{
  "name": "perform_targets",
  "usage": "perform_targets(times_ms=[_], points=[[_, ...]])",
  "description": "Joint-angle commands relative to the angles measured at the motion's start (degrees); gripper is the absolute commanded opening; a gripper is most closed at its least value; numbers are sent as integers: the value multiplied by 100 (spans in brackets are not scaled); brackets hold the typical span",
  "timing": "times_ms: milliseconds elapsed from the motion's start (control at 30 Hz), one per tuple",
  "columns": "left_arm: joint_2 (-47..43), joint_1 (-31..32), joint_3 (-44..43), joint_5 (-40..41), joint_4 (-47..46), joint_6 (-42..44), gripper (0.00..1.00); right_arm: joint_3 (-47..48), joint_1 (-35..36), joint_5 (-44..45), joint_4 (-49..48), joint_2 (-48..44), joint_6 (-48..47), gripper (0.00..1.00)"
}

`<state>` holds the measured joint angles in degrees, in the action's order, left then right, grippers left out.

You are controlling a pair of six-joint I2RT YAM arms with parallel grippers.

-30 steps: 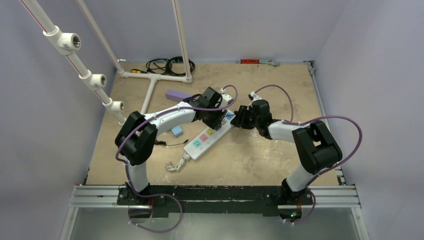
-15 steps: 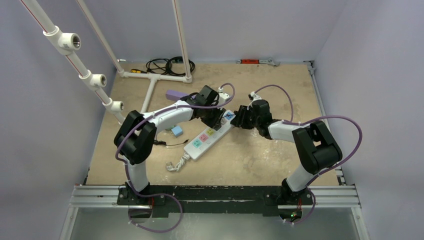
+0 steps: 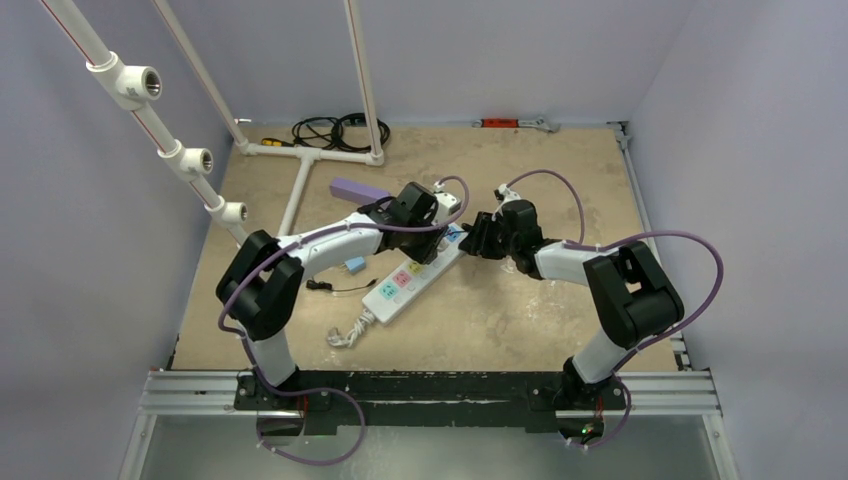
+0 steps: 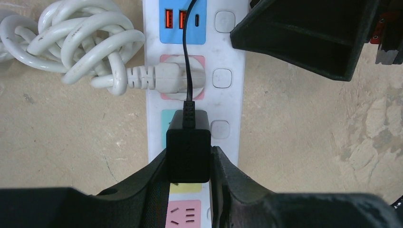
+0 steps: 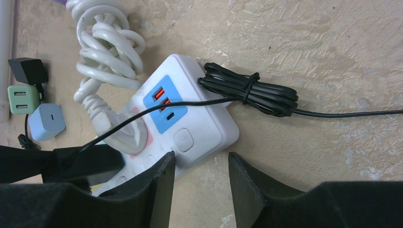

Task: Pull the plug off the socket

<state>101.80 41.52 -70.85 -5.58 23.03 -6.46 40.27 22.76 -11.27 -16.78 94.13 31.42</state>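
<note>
The socket (image 3: 400, 285) is a long white power strip (image 4: 228, 57) lying at an angle in the middle of the table, with coloured outlet faces. A black cube plug (image 4: 188, 149) with a thin black lead stands over its teal face. My left gripper (image 4: 188, 159) is shut on that plug from both sides. The plug's pins are hidden. A white plug (image 4: 178, 78) sits in the pink face, joined to the bundled white cord (image 4: 81, 38). My right gripper (image 5: 200, 159) is open at the strip's far end (image 5: 199, 128), with one finger over the strip and the other over the table.
The black lead's tied bundle (image 5: 249, 90) lies by the strip's end. Small blue (image 5: 46, 121), green (image 5: 21, 99) and black (image 5: 28, 70) adapters sit to the left. A purple box (image 3: 355, 188), a white pipe frame (image 3: 300, 170) and black cables (image 3: 335, 130) are behind.
My left arm has shifted a little toward the near left while holding the plug. The strip and its cord slid slightly the same way. The right arm barely moved.
</note>
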Motion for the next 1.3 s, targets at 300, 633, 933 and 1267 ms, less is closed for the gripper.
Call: perform_targets(times_ms=[300,633,933,1267], points=[[-407,399,-70,611,-61,203,0,-19,-24,421,675,248,-290,47],[-139,102,-315,-230,191,19,0,-8,-25,458,693,265,-277,47],[79,-215,-484,-665,455,-141,0,8,-23,481,701,290,-268,47],[-2,-320,-350,-841,206,-193,0,21,-23,485,711,301,-268,47]])
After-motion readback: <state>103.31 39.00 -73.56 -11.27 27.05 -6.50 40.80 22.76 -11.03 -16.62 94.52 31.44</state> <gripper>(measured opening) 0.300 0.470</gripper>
